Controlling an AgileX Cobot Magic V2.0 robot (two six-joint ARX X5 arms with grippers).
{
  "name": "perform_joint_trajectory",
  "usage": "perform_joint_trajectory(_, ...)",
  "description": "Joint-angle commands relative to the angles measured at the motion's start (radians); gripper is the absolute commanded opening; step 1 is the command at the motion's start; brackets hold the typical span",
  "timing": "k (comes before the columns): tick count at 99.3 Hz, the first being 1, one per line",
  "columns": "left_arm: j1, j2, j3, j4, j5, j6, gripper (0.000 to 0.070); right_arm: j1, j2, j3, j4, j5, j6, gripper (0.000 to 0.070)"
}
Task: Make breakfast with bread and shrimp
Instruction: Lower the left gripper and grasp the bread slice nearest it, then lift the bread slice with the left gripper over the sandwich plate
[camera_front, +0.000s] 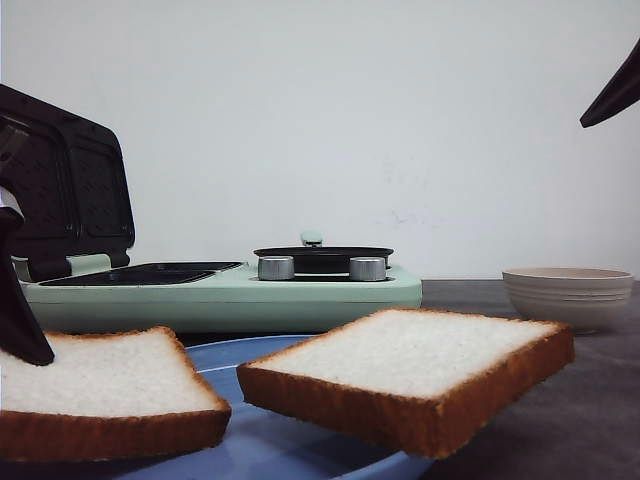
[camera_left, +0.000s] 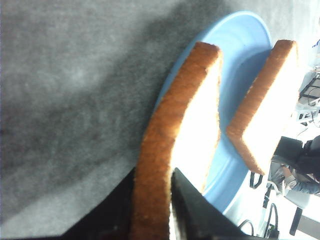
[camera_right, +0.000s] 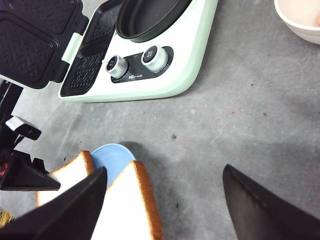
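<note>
Two thick slices of white bread lie over a blue plate (camera_front: 260, 440). My left gripper (camera_left: 154, 175) is shut on the crust edge of the left slice (camera_front: 100, 385), one finger on each face of it; this slice also shows in the left wrist view (camera_left: 192, 115). The other slice (camera_front: 410, 360) rests tilted on the plate's right rim and also shows in the left wrist view (camera_left: 272, 100). My right gripper (camera_right: 165, 200) is open and empty, high above the table beside that slice (camera_right: 127, 205). A small orange bit, perhaps shrimp (camera_right: 318, 19), shows inside the beige bowl (camera_right: 297, 20).
A mint-green sandwich maker (camera_front: 230, 295) stands behind the plate, its dark ribbed lid (camera_front: 65, 190) raised at the left and a black pan (camera_front: 322, 257) with two silver knobs on its right half. The beige ribbed bowl (camera_front: 568, 296) stands at the right.
</note>
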Motion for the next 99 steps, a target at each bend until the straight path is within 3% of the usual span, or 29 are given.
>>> perform_joint_trajectory(1, -0.001, 0.013, 0.018, -0.015, -0.011, 0.019, 0.0, 0.004, 0.002, 0.008, 0.011, -0.002, -0.004, 0.0455)
perform_joint_trajectory(42, 0.0, -0.049, 0.202, -0.109, 0.008, 0.02, 0.0, 0.004, 0.003, 0.008, 0.011, -0.002, -0.005, 0.0455)
perform_joint_trajectory(61, 0.0, -0.05, 0.286, -0.108, 0.085, 0.014, 0.0, 0.004, 0.003, 0.008, 0.011, 0.001, -0.005, 0.0456)
perform_joint_trajectory(83, 0.0, -0.05, 0.385, -0.024, 0.083, -0.095, 0.0, 0.004, 0.003, 0.008, 0.011, 0.002, -0.005, 0.0455)
perform_joint_trajectory(99, -0.01, -0.05, 0.497, 0.115, -0.044, -0.239, 0.0, 0.004, 0.003, 0.008, 0.012, 0.006, -0.008, 0.0455)
